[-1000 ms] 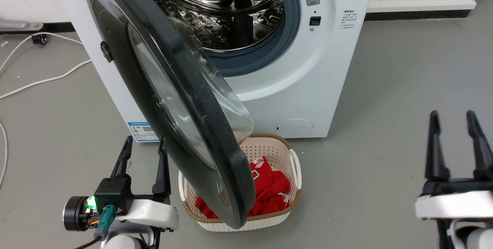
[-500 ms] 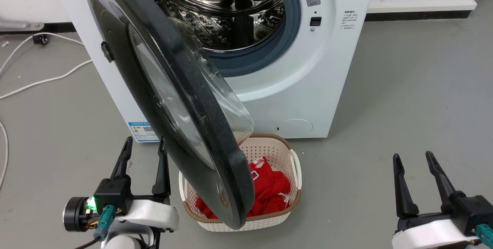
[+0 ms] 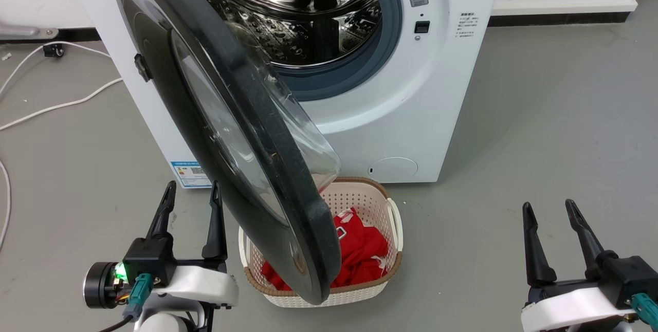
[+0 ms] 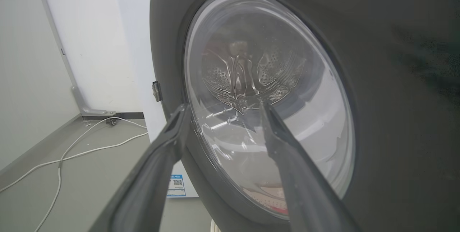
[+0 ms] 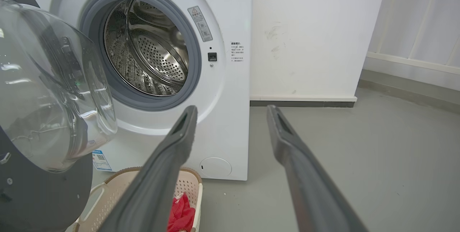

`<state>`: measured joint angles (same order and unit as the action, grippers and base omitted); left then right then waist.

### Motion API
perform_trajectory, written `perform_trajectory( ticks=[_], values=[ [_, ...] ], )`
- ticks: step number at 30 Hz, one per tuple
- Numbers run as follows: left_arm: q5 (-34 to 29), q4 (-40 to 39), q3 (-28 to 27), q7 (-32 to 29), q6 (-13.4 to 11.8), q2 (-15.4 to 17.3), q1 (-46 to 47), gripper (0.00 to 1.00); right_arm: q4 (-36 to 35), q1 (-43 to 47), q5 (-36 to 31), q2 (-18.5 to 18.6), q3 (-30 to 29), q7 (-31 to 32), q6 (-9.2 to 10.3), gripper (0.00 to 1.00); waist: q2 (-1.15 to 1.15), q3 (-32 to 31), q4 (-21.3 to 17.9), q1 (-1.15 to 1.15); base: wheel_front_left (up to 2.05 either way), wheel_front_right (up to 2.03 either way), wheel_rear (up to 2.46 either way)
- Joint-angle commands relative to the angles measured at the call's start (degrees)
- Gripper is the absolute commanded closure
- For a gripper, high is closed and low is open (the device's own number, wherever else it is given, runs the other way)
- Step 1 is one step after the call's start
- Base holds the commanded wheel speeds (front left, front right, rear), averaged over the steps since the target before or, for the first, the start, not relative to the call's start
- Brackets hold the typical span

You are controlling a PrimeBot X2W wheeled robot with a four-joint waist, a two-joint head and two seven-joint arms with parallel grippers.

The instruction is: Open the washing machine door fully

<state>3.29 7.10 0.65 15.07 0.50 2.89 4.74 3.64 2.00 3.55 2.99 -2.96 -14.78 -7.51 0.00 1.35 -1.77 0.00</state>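
The white washing machine [image 3: 411, 95] stands ahead with its steel drum [image 3: 303, 8] exposed. Its glossy black washing machine door [image 3: 241, 131] hangs swung outward on the left hinge, edge-on to the head view, glass bowl facing the drum. My left gripper [image 3: 191, 193] is open, just left of the door's outer face, fingers apart from it. In the left wrist view that gripper [image 4: 222, 108] looks at the door [image 4: 395, 81] and its window. My right gripper [image 3: 549, 208] is open at the lower right, well clear of the machine [image 5: 222, 81]; its wrist view shows the door's glass bowl [image 5: 46, 92].
A cream laundry basket [image 3: 383, 208] with red cloth [image 3: 360, 250] sits on the floor under the door's lower edge. White cables [image 3: 56, 106] trail across the grey floor at the left. Bare floor lies to the right of the machine.
My right gripper dropped from the right edge toward the lower right and turned slightly over the second. The door and left gripper stayed where they were.
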Motion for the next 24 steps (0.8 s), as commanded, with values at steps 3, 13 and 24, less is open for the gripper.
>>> perform_trajectory(
  ticks=[3, 13, 24],
  values=[
    [0.2, -0.3, 0.0, 0.2, 0.3, 0.0, -0.6, 0.80, 0.2, -1.1, -0.1, -0.2, 0.0, -0.3, 0.04, 0.00, 0.00, 0.2, -0.1, 0.00, 0.00, 0.00, 0.00],
    [1.0, -3.9, -0.3, 0.1, 0.0, 0.0, 0.7, 1.00, 0.7, -1.3, 0.6, -0.2, -0.2, -0.4, 0.04, 0.00, 0.00, 0.3, 0.1, 0.00, 0.00, 0.00, 0.00],
    [-0.6, -20.8, 0.1, 0.1, 0.1, 0.0, 4.5, 1.00, 0.6, -1.3, 1.3, -0.2, -0.1, -0.4, 0.04, 0.00, 0.00, 0.3, 0.4, 0.00, 0.00, 0.00, 0.00]
  ],
)
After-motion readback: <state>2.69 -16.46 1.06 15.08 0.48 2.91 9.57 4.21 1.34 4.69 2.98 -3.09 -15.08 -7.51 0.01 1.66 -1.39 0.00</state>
